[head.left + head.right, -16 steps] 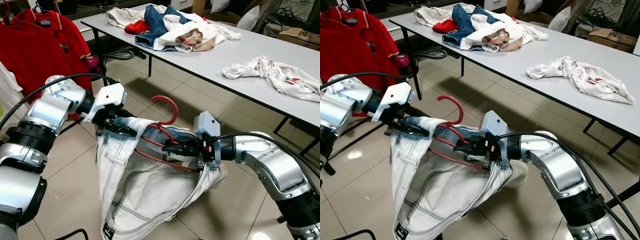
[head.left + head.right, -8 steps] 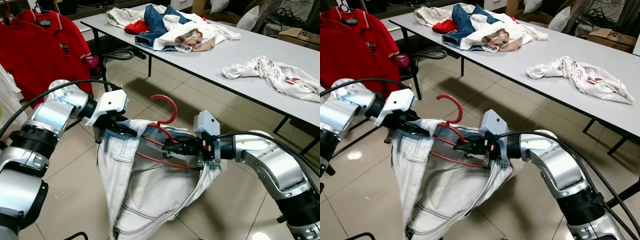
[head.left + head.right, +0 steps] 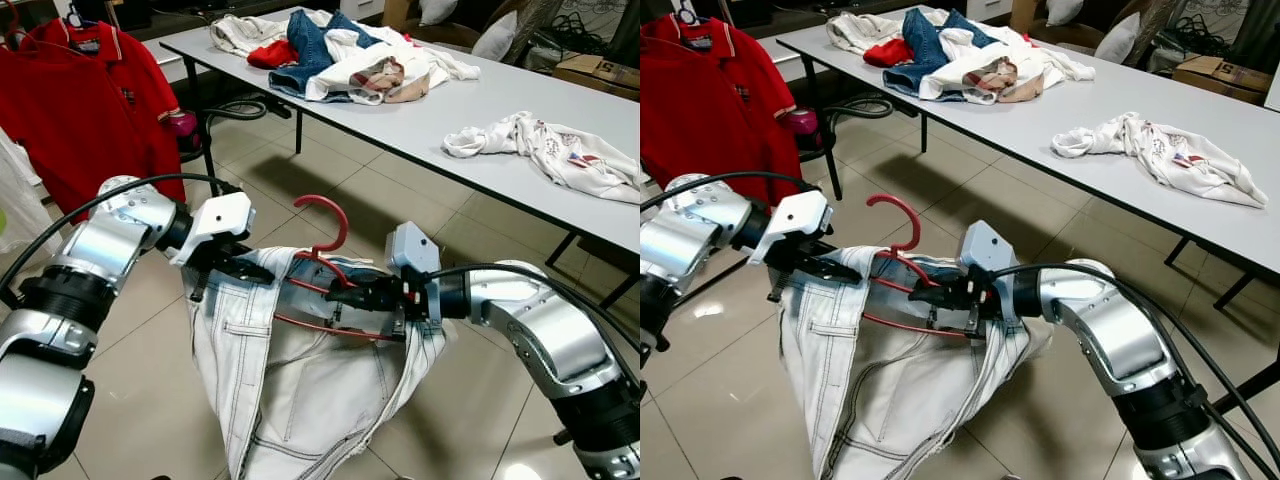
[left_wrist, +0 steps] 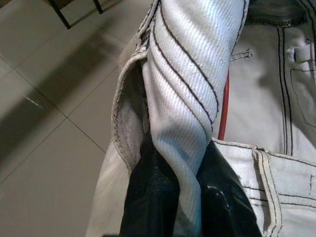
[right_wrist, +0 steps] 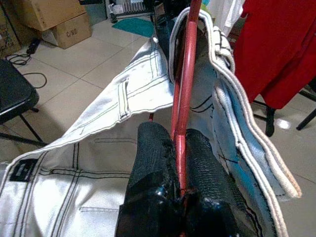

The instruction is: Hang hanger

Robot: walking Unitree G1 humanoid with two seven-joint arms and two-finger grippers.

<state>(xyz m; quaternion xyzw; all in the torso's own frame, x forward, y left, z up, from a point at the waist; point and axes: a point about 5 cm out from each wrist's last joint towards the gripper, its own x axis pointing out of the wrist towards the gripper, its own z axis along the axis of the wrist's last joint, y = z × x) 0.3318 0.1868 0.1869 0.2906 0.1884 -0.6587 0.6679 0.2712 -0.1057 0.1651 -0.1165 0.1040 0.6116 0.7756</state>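
Observation:
A red hanger (image 3: 322,214) sits inside the waistband of white jeans (image 3: 300,390) that hang between my two arms above the floor. My left gripper (image 3: 250,270) is shut on the jeans' waistband (image 4: 182,98) at the left. My right gripper (image 3: 345,295) is shut on the hanger's red bar (image 5: 185,98) at the right. The hook points up between the grippers. The jeans' legs droop toward the floor.
A red polo shirt (image 3: 75,100) hangs at the far left. A long grey table (image 3: 480,110) behind carries a heap of clothes (image 3: 340,50) and a white printed shirt (image 3: 550,150). Tiled floor lies below; table legs and a black cable stand behind the left arm.
The jeans have swung and now hang straighter down, the waistband spread wider on the hanger. Both grippers kept their hold; only the left shifted slightly.

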